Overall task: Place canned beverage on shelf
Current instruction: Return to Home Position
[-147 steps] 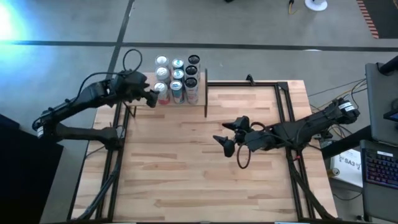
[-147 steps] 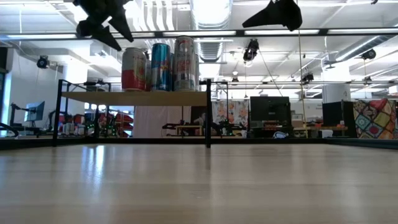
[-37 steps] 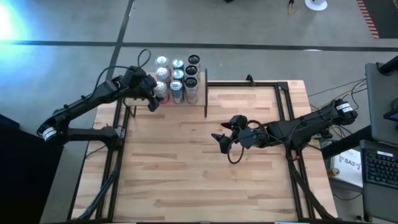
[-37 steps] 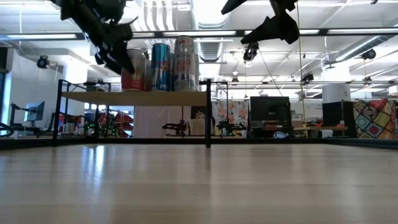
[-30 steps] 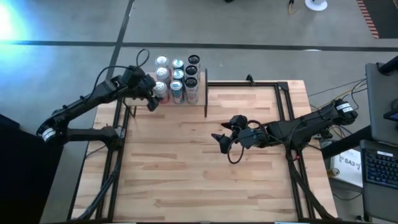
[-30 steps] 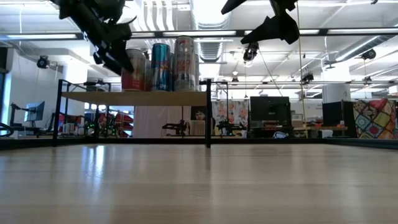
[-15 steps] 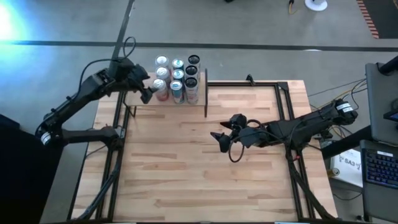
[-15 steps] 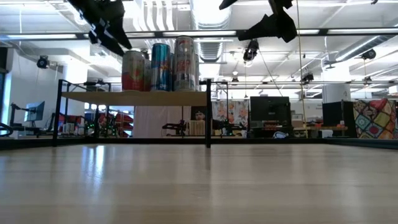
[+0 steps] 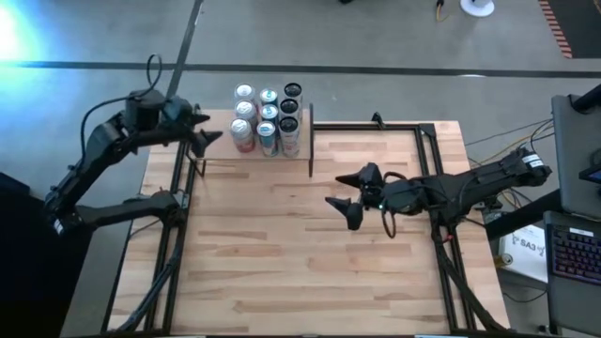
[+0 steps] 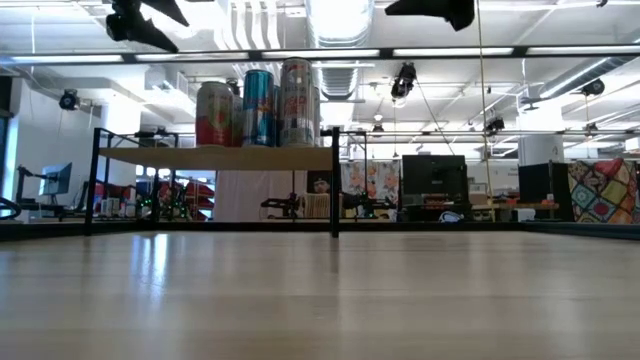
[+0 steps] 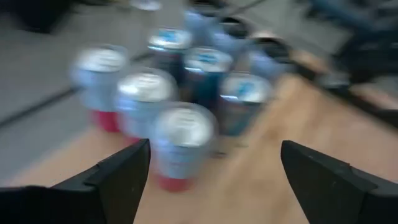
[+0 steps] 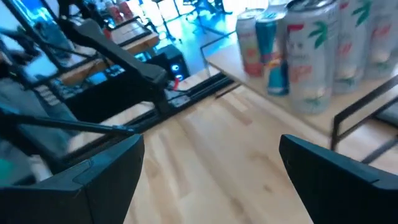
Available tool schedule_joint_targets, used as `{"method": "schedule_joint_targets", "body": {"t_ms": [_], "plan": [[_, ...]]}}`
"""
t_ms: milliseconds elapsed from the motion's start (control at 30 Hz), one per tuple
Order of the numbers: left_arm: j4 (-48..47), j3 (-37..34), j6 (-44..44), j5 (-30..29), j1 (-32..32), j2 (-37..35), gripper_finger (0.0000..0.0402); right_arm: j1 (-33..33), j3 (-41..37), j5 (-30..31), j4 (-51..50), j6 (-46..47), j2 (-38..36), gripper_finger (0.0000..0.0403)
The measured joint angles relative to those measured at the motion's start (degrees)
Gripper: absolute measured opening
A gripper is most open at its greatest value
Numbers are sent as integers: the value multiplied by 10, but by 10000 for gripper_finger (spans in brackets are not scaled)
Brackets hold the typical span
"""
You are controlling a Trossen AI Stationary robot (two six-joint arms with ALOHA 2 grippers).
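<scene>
Left tool (image 9: 208, 131): fingers apart and holding nothing, raised over the left end of the shelf (image 10: 215, 157). Right tool (image 9: 343, 192): likewise spread and empty, above the middle of the counter (image 9: 282, 272).

We count nine cans (image 9: 268, 114) upright on the shelf at the counter's far left corner. They are packed in rows toward the right end panel (image 9: 311, 141), and the pink-white cans (image 9: 242, 113) form the leftmost row.

We judge them thin-walled, smooth, fairly heavy if full, easily dented and tippy. Best hold: mid-body from the side, with a moderate squeeze. Only the outer cans look reachable.
</scene>
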Motion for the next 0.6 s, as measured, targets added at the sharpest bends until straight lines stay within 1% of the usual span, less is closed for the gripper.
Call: {"method": "schedule_joint_targets", "body": {"t_ms": [67, 133, 167, 200, 267, 300, 367, 400, 467, 533, 600], "plan": [[8, -4, -30, 55, -1, -10, 329, 0, 0, 15, -2, -29, -1, 364], [31, -7, -68, 76, -10, -23, 329, -3, 0, 41, -1, -52, 5, 364], [39, -10, -80, 75, -20, -30, 327, -4, 0, 58, -2, -46, 6, 364], [52, -14, -91, 64, -33, -40, 323, -4, 0, 72, -5, -3, 7, 364], [86, -27, -109, 19, -67, -66, 315, -4, 0, 86, -5, 82, 7, 364], [100, -39, -118, -6, -86, -82, 310, -4, 0, 88, -1, 93, 6, 363], [146, -74, -145, -44, -129, -116, 303, 5, 0, 92, 7, 73, 4, 355], [177, -98, -157, -54, -154, -134, 298, 15, 0, 100, 16, 47, 4, 345], [264, -155, -180, -55, -210, -167, 286, 36, 0, 103, 29, -36, 4, 313], [370, -221, -196, -60, -278, -188, 268, 48, 0, 96, 37, -90, 2, 265], [469, -282, -195, -106, -352, -194, 245, 49, -1, 75, 36, -111, -8, 207]]}}
